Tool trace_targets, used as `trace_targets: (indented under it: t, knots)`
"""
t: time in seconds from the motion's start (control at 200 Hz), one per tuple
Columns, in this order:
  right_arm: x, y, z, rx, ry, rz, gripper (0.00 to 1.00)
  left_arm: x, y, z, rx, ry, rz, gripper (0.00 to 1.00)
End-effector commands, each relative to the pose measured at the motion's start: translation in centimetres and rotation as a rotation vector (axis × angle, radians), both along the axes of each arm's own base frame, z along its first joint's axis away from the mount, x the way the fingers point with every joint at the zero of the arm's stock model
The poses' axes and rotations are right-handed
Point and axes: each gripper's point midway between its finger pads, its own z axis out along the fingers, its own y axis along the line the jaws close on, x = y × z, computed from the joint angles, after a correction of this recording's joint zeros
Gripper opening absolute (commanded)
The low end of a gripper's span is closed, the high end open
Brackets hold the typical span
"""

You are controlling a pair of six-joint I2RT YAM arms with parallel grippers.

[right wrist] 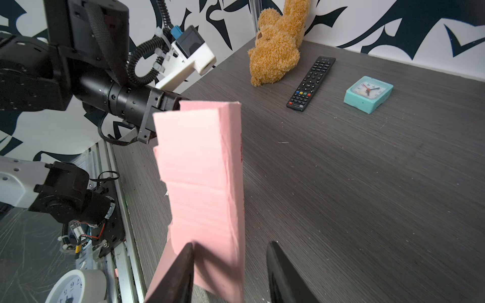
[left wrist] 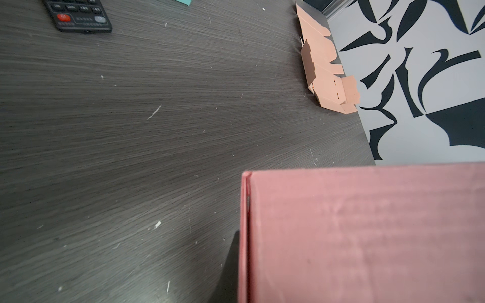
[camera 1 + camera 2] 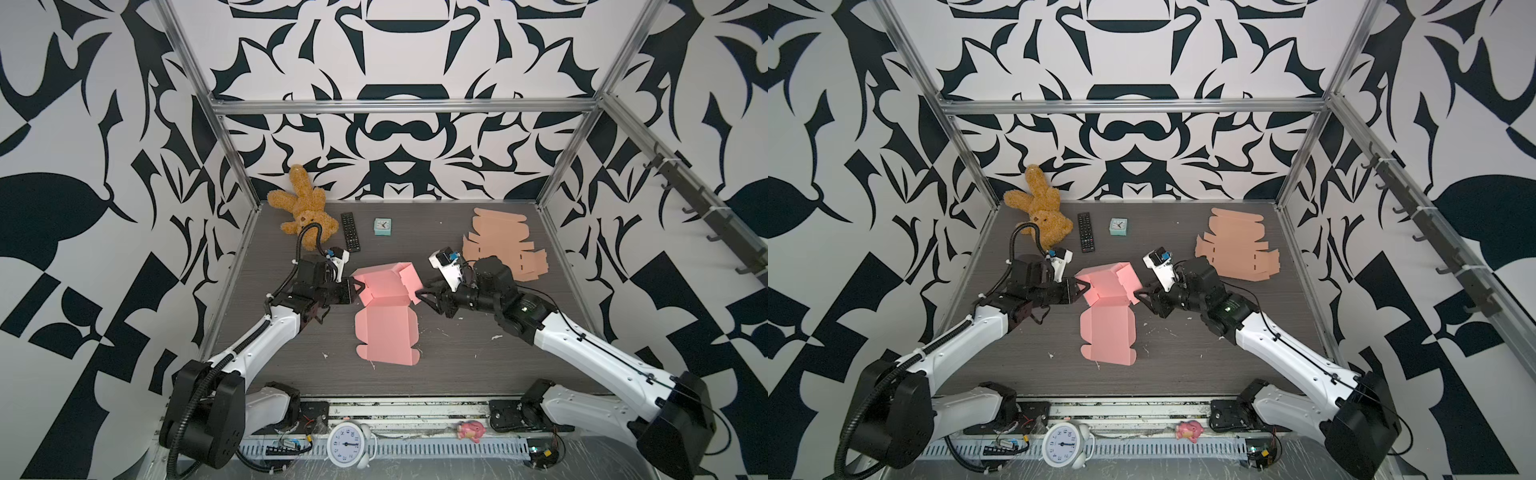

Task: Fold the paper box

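Note:
The pink paper box [image 3: 386, 328] [image 3: 1106, 332] lies mid-table, its near panels flat and its far walls raised. My left gripper [image 3: 358, 286] [image 3: 1084, 286] is shut on the raised left wall; in the left wrist view that wall [image 2: 367, 236] fills the corner and hides all but one dark finger [image 2: 231, 267]. My right gripper [image 3: 419, 293] [image 3: 1139, 295] [image 1: 231, 244] stands open at the box's right side. An upright pink flap [image 1: 202, 170] sits between its fingers, touching one fingertip [image 1: 189, 246], with a gap to the other.
A flat tan box blank lies at the back right. A plush rabbit [image 3: 303, 208], a remote [image 3: 350, 232] and a small teal clock [image 3: 382, 227] line the back. A white alarm clock [image 3: 349, 444] and pink toy [image 3: 471, 430] sit on the front rail.

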Motion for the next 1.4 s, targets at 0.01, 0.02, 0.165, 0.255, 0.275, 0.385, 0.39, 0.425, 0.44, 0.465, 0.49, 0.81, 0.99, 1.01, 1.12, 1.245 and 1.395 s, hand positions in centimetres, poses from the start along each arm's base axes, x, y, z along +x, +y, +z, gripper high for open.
trace_targets:
  t: [0.01, 0.02, 0.165, 0.255, 0.275, 0.385, 0.39, 0.425, 0.44, 0.465, 0.49, 0.81, 0.99, 1.01, 1.12, 1.245, 1.395]
  knots:
    - [0.0, 0.9, 2.7, 0.037, -0.052, 0.03, 0.43, -0.1, -0.3, 0.1, -0.006, 0.01, -0.022, 0.09]
    - [0.0, 0.9, 2.6, 0.036, -0.051, 0.031, 0.43, -0.2, -0.3, 0.1, -0.006, 0.011, -0.023, 0.09]
    - [0.0, 1.6, 1.9, 0.007, -0.027, 0.043, 0.41, -0.3, -0.4, -0.1, -0.002, 0.015, -0.026, 0.09]
    - [-0.1, 2.0, 1.8, -0.002, -0.022, 0.05, 0.4, -0.3, -0.5, -0.3, 0.002, 0.017, -0.028, 0.09]
    - [-0.1, 2.1, 1.7, -0.005, -0.02, 0.051, 0.4, -0.3, -0.5, -0.3, 0.003, 0.017, -0.026, 0.09]
    - [0.0, 2.4, 1.6, -0.016, -0.024, 0.044, 0.39, -0.4, -0.6, -0.7, 0.004, 0.026, -0.027, 0.09]
    - [0.0, 2.4, 1.6, -0.017, -0.024, 0.044, 0.39, -0.4, -0.6, -0.7, 0.004, 0.026, -0.026, 0.09]
    - [0.1, 2.3, 1.5, -0.025, -0.025, 0.037, 0.39, -0.3, -0.6, -0.8, 0.004, 0.029, -0.026, 0.09]
    - [0.2, 2.3, 1.5, -0.028, -0.027, 0.036, 0.38, -0.3, -0.6, -0.8, 0.005, 0.029, -0.025, 0.09]
    - [0.3, 2.3, 1.4, -0.034, -0.027, 0.033, 0.38, -0.3, -0.6, -0.8, 0.004, 0.029, -0.023, 0.09]
    - [0.3, 2.3, 1.4, -0.038, -0.028, 0.03, 0.38, -0.3, -0.7, -0.9, 0.005, 0.032, -0.023, 0.09]
    - [1.5, 2.8, -0.4, -0.209, -0.05, -0.056, 0.34, -0.1, -0.7, -1.5, -0.001, 0.043, -0.002, 0.09]
    - [1.6, 3.7, -0.8, -0.28, -0.077, -0.102, 0.37, 0.2, -0.6, -1.6, -0.005, 0.048, 0.02, 0.08]
    - [1.7, 3.8, -0.9, -0.283, -0.076, -0.109, 0.37, 0.2, -0.6, -1.7, -0.004, 0.048, 0.022, 0.08]
    - [2.4, 4.0, -1.1, -0.311, -0.082, -0.176, 0.4, 0.3, -0.4, -1.8, 0.003, 0.048, 0.044, 0.08]
    - [3.0, 4.1, -1.4, -0.353, -0.096, -0.253, 0.43, 0.4, -0.3, -2.1, 0.009, 0.049, 0.069, 0.08]
    - [3.6, 4.5, -1.1, -0.407, -0.14, -0.328, 0.43, 0.5, -0.8, -1.7, -0.002, 0.044, 0.086, 0.08]
